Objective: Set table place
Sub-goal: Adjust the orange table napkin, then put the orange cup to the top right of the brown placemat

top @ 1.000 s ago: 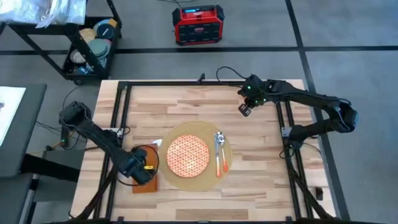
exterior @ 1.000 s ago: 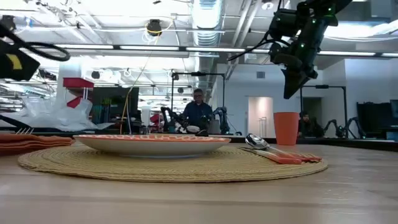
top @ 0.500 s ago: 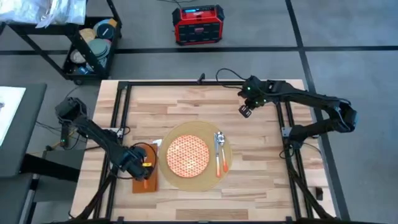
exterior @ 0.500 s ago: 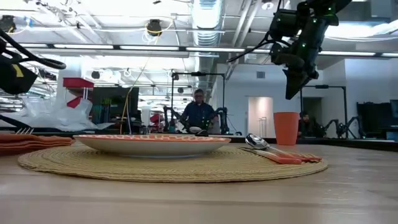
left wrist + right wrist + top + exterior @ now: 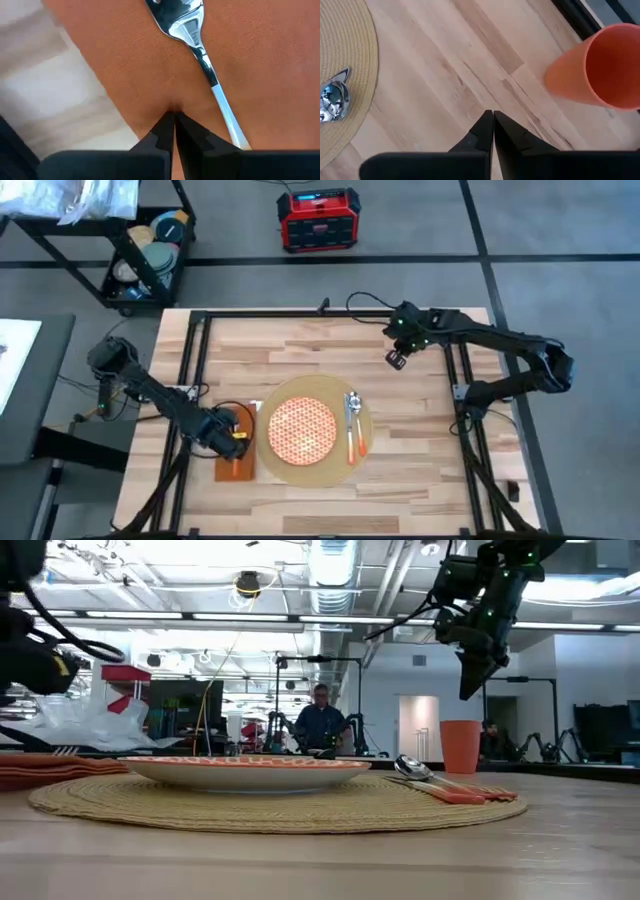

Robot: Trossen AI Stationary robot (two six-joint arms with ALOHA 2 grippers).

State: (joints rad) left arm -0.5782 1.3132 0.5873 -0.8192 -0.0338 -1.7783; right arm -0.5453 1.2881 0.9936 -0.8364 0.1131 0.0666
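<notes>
The tan woven place (image 5: 350, 455) lies on the table (image 5: 420, 480) near its front edge and carries an orange-and-white plate (image 5: 302, 427). A spoon (image 5: 351, 408) and an orange-handled knife (image 5: 352, 442) lie on its right part. To its left a rust-orange napkin (image 5: 240, 468) lies flat with a fork (image 5: 200, 47) on it. My left gripper (image 5: 228, 442) is down at the napkin's left part, shut on the cloth. My right gripper (image 5: 397, 360) hangs shut above the far right of the table, next to an orange cup (image 5: 600, 65). My left gripper comes at the napkin from above, its shut fingertips (image 5: 165, 127) on the cloth (image 5: 172, 106) close to one edge and beside the fork's handle. A small pucker rises at the tips. The napkin lies flat on the table; how many layers are caught, I cannot tell.
A black cart (image 5: 150, 255) with dishes and a red box (image 5: 318, 220) stand on the floor beyond the far edge. A grey side surface (image 5: 20, 380) is at the left. A person (image 5: 320, 725) sits far behind the table. Bare planks (image 5: 300, 355) stretch across the far half.
My left gripper has gone toward the table's far edge and a little toward the place. The napkin, with the fork on it, has slid slightly toward the place.
</notes>
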